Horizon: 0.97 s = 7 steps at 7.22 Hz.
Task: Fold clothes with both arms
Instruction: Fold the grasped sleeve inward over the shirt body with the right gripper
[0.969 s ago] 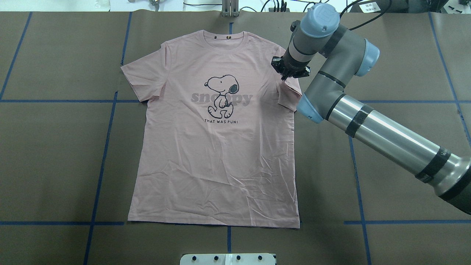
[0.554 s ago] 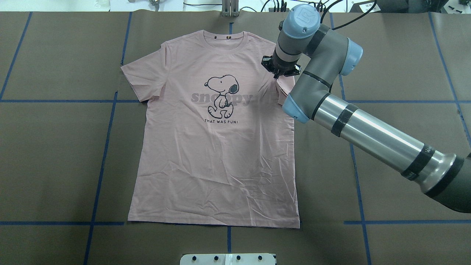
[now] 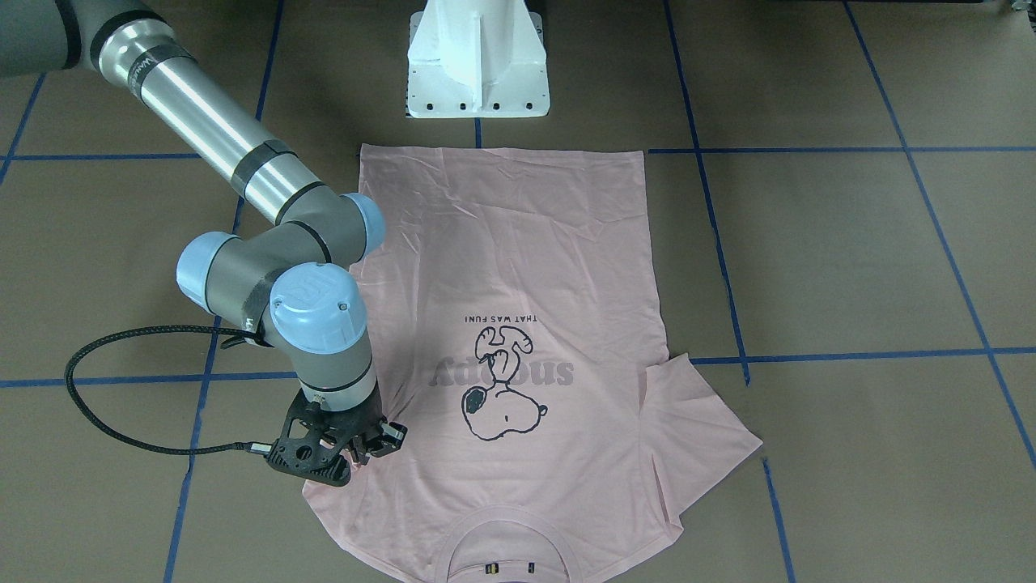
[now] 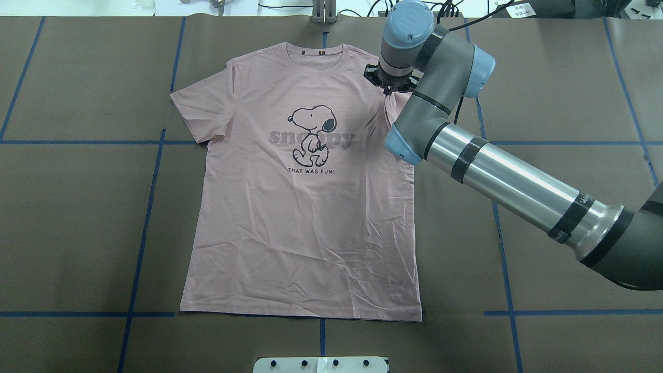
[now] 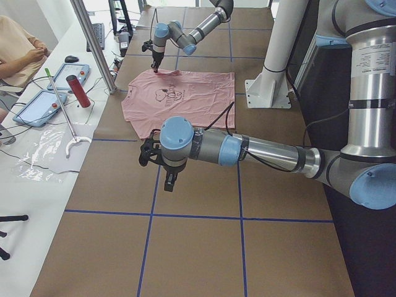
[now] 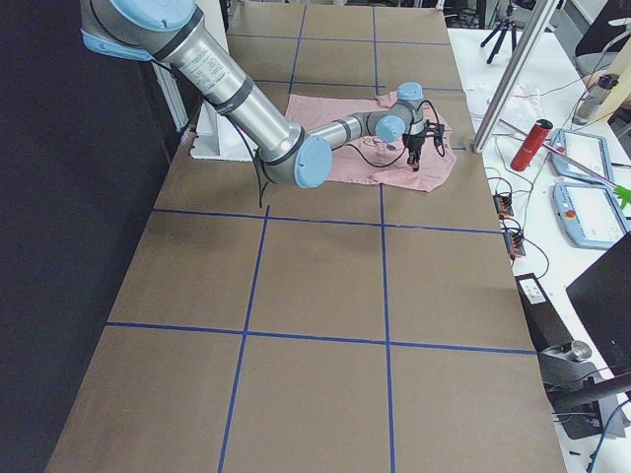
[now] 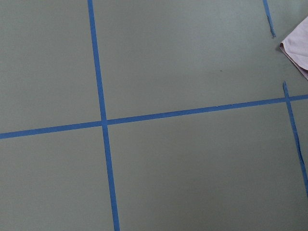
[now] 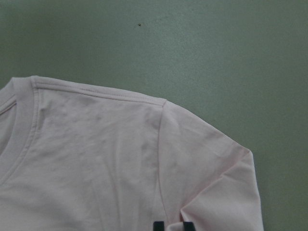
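Creases are crossing the lower half of the pale pink T-shirt (image 4: 305,243), which is lying flat, front up, on the brown surface (image 4: 67,217), its round ribbed collar (image 4: 317,65) above the Snoopy print (image 4: 312,133). Left of the print, one short sleeve (image 4: 199,111) is spreading flat. Right of the print, the other sleeve (image 8: 216,173) is bunching inward, the right hand (image 8: 173,225) pinching a fold of it between narrow fingers. Only the left side view is catching the left hand (image 5: 168,179), well left of the print; how wide its fingers are standing cannot be told.
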Tool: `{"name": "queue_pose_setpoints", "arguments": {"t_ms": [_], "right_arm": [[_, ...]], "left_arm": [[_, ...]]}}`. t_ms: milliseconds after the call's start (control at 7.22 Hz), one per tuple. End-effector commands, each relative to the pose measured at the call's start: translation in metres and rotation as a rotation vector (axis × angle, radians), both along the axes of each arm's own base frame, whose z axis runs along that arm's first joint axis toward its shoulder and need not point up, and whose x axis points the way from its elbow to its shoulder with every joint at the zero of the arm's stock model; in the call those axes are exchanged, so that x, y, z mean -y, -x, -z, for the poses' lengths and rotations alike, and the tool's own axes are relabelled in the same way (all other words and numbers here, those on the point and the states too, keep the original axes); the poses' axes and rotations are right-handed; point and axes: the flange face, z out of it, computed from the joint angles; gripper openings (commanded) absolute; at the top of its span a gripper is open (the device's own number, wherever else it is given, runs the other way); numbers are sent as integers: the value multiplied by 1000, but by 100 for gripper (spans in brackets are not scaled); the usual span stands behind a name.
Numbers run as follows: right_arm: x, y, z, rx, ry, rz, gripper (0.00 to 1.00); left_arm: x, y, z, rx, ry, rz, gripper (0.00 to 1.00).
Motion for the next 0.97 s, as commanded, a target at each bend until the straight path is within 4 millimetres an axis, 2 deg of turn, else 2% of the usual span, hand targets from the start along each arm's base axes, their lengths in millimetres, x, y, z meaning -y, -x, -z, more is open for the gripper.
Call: {"name": "queue_pose_setpoints", "arguments": {"t_ms": [0, 138, 277, 554, 692, 831], "right_arm": [[0, -1, 11, 7, -22, -2, 100], [-3, -6, 25, 35, -35, -3, 100], [-17, -18, 34, 80, -52, 11, 100], [-65, -63, 28, 192, -52, 86, 100], [-86, -102, 21, 246, -55, 107, 100], [-97, -133, 8, 272, -36, 115, 100]], "left_arm": [[3, -6, 9, -70, -15, -20, 100], [12, -18, 16, -70, -88, -49, 100], [36, -43, 25, -89, -94, -43, 100], [83, -166, 68, -162, 90, -52, 100], [124, -198, 94, -173, 136, -31, 100], [153, -226, 107, -169, 176, -22, 100]]}}
